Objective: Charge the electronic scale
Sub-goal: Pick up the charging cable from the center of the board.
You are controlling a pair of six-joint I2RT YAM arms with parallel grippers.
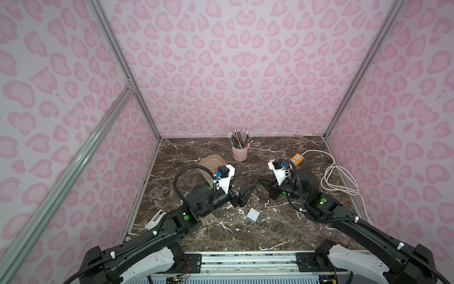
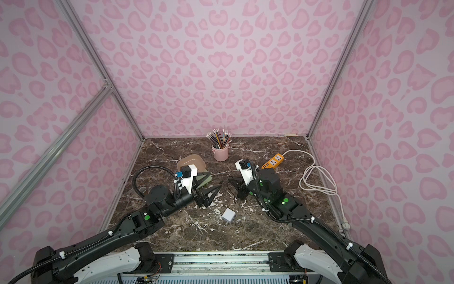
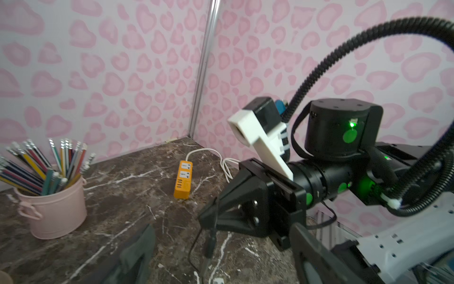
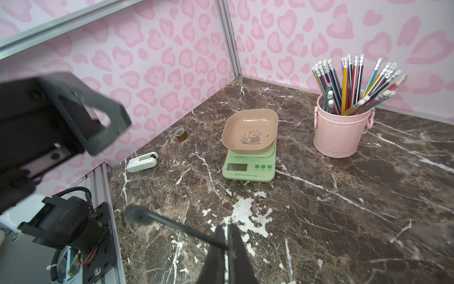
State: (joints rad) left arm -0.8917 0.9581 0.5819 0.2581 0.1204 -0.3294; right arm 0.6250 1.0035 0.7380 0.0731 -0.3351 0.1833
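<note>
The electronic scale [image 4: 249,169] is mint green with a beige-pink panda tray [image 4: 250,130] on top. In both top views my left wrist camera partly covers the scale [image 1: 208,163] [image 2: 191,161]. My right gripper [image 4: 227,236] is shut on a thin black cable [image 4: 172,225], and the plug end sticks out to one side above the marble. In the left wrist view the cable [image 3: 210,243] hangs from the right gripper [image 3: 208,214]. My left gripper [image 3: 221,246] is open and holds nothing, its tips facing the right gripper [image 1: 261,182] across a short gap. In the top views the left gripper [image 1: 247,194] [image 2: 211,194] is close in front of the scale.
A white cube charger [image 1: 253,215] lies on the marble near the front of both grippers. An orange power strip [image 1: 296,158] with a looped white cord [image 1: 336,179] sits at the back right. A pink pencil cup [image 1: 240,152], a tape roll [image 1: 165,190] and a white stapler-like device [image 1: 154,217] are also on the table.
</note>
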